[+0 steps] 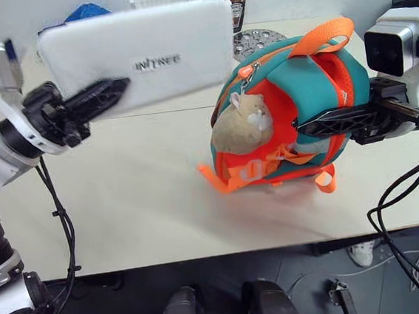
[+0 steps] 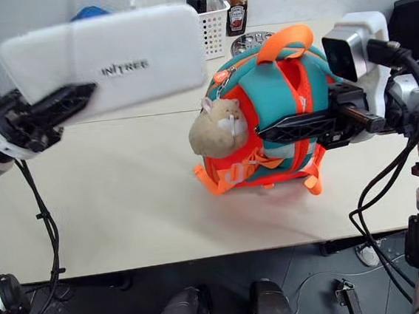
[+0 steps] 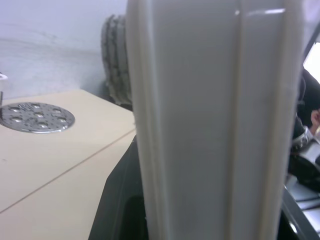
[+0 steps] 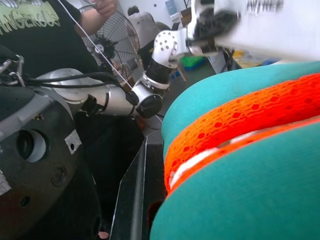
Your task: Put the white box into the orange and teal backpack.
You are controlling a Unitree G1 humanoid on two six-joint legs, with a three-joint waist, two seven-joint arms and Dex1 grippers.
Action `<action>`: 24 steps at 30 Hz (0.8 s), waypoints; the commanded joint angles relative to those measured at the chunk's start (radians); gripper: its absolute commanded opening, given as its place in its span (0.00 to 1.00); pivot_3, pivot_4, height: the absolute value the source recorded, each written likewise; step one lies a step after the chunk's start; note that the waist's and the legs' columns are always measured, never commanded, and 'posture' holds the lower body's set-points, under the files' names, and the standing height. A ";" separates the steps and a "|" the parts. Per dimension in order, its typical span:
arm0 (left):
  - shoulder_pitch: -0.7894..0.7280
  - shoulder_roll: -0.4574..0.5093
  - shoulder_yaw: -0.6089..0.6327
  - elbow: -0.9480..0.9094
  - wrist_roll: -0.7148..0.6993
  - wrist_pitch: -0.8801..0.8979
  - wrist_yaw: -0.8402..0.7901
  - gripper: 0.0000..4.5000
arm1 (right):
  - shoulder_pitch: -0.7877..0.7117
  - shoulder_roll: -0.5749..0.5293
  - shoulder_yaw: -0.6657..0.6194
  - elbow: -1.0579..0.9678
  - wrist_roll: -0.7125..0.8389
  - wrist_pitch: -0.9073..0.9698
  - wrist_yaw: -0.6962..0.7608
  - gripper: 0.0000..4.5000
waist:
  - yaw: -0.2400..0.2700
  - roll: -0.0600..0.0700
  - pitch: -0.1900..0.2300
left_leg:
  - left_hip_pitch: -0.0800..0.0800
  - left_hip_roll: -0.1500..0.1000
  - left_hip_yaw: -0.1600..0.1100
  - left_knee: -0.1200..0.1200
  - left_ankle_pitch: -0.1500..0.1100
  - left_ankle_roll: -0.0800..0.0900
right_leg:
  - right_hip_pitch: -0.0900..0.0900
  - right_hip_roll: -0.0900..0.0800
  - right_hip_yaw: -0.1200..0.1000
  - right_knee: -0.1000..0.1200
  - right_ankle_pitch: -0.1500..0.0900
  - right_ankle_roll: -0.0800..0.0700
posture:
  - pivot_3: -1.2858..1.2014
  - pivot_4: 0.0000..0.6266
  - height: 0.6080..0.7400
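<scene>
A: Report the position of the flat, long white rectangular box with dark lettering [image 1: 140, 56].

B: It is raised in the air above the pale beige counter [image 1: 125, 209], broad face toward the head camera, lettering upright. The left hand [image 1: 103, 97] is clamped on its lower left corner; the black fingers [image 2: 67, 100] lie against the front face. The box touches nothing else. In the left wrist view its edge [image 3: 210, 125] runs straight up between the fingers.

A: Position of the bright orange and teal fabric backpack [image 1: 294, 112]?

B: Standing on the counter, to the right of the box and lower than it, apart from it. The small tan plush toy [image 1: 242, 123] hangs on its left face. An orange webbing loop [image 1: 324, 36] rises from its top.

A: State of the right hand [image 2: 281, 129]?

B: Fingers apart, pointing level to the left and gripping the fabric on the right side of the backpack. The right wrist view shows teal fabric and an orange mesh strip [image 4: 250, 120] directly ahead of it.

A: Other items?

B: Behind the box: a white perforated basket [image 2: 181, 11], a brown sauce bottle [image 2: 236, 4] and a round perforated metal disc [image 1: 258, 41]. A person in a dark printed shirt [image 4: 35, 35] stands off to the left, near the left arm.
</scene>
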 commanded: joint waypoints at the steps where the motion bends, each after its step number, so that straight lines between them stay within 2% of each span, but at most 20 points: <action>1: -0.011 -0.007 -0.018 -0.018 0.083 -0.078 -0.012 0.30 | 0.010 -0.003 -0.054 -0.052 0.047 -0.017 -0.003 0.00 | 0.001 0.000 0.000 | 0.000 0.000 0.000 0.000 0.000 0.000 | 0.000 0.000 0.000 0.000 0.000 0.000 | 0.52 0.24 1.00; 6: -0.014 -0.023 -0.047 0.006 0.183 -0.159 -0.050 0.30 | 0.033 -0.012 -0.068 -0.079 0.088 0.001 -0.024 0.00 | 0.001 -0.001 0.000 | 0.000 0.000 0.000 0.000 0.000 0.000 | -0.001 0.000 0.000 0.000 0.000 0.000 | 0.52 0.24 1.00; 9: -0.019 -0.018 -0.026 0.025 0.168 -0.147 -0.070 0.30 | 0.056 -0.019 -0.076 -0.093 0.101 0.002 -0.035 0.00 | 0.001 -0.001 0.000 | -0.001 0.000 0.000 0.000 0.000 0.000 | -0.001 0.000 0.000 0.000 0.000 0.000 | 0.52 0.24 1.00; 14: 0.047 0.039 -0.044 -0.029 0.147 -0.110 -0.192 0.30 | 0.078 -0.014 -0.084 -0.107 0.108 -0.005 -0.067 0.00 | -0.002 -0.001 0.000 | -0.001 0.000 0.001 0.000 0.000 0.000 | -0.002 0.000 0.001 0.001 0.000 0.000 | 0.52 0.24 1.00; 24: -0.006 0.041 -0.221 0.016 0.348 -0.209 -0.315 0.30 | 0.078 0.005 -0.063 -0.113 0.106 -0.023 -0.107 0.00 | 0.012 -0.001 0.001 | -0.001 0.000 0.002 0.000 0.001 0.001 | -0.002 0.000 0.001 0.002 0.000 0.000 | 0.52 0.24 1.00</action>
